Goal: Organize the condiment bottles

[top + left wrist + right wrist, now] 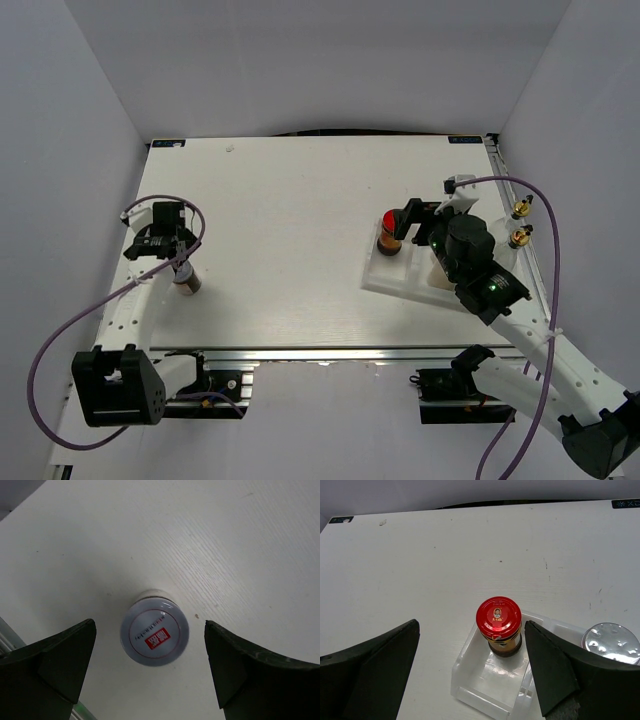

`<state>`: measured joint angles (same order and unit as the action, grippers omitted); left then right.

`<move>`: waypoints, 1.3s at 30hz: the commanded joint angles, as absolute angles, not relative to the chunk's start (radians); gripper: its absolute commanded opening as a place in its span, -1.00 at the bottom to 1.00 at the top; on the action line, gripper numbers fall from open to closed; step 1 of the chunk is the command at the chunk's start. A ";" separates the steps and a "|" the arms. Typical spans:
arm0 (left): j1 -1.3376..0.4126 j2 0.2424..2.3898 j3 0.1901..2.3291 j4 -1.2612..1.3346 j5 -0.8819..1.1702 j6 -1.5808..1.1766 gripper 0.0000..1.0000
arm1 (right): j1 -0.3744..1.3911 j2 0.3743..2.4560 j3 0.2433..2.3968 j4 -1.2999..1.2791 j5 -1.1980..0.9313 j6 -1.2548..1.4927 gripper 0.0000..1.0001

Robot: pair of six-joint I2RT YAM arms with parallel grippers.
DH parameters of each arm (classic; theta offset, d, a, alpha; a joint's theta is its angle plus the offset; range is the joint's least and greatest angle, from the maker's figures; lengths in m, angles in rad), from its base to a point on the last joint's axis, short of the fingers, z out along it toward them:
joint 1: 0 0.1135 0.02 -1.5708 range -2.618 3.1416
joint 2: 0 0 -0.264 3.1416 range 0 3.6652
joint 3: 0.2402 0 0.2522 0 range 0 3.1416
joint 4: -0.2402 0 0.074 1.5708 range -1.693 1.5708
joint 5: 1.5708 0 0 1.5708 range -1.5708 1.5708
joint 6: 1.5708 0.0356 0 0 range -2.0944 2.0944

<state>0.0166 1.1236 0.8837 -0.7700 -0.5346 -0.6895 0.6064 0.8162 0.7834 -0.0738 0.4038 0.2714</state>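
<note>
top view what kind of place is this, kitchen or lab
Most likely a robot lab test cell, not a kitchen: plain grey walls box in a white table, with left arm and right arm bolted to a metal rail at its near edge.

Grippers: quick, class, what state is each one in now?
Left gripper: open, empty, over the grey-lidded jar.
Right gripper: open, empty, facing the red-lidded jar.

Red-lidded jar [499, 625]: standing upright in the tray's [485, 682] end compartment.
Silver-lidded shaker [611, 642]: standing near it.
Grey-lidded jar [155, 634]: sitting alone, upright.
Gold-stoppered bottles [520, 208] [518, 236]: standing beside the tray.
</note>
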 commanded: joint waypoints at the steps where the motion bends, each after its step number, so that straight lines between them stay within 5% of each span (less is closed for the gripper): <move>1: 0.067 1.140 0.835 -0.707 -0.491 -0.713 0.96 | 0.606 0.813 0.770 -0.020 0.400 0.244 0.79; 8: 0.074 1.201 0.799 -0.649 -0.440 -0.735 0.96 | 0.606 0.804 0.759 -0.025 0.400 0.242 0.79; 10: 0.072 1.216 0.788 -0.629 -0.420 -0.738 0.83 | 0.607 0.798 0.756 -0.028 0.403 0.242 0.79; 11: 0.072 1.229 0.788 -0.623 -0.414 -0.738 0.73 | 0.607 0.796 0.755 -0.028 0.403 0.244 0.79; 15: 0.072 1.220 0.816 -0.621 -0.373 -0.729 -0.22 | 0.606 0.782 0.755 -0.031 0.402 0.245 0.79; 21: -0.001 1.123 0.834 -0.575 -0.262 -0.719 -0.99 | 0.607 0.762 0.758 -0.041 0.399 0.256 0.79; 31: -0.728 1.266 1.184 -0.450 -0.336 -0.502 -1.00 | 0.606 0.677 0.824 -0.193 0.558 0.334 0.79; 39: -0.983 1.577 1.498 -0.463 -0.253 -0.316 -1.00 | 0.606 0.647 1.008 -0.461 0.771 0.402 0.79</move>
<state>-0.9482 1.5379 1.3849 -0.4839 -0.2760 -0.4118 0.6064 0.6601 0.9188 -0.3527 0.6415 0.3557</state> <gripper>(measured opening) 0.725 0.896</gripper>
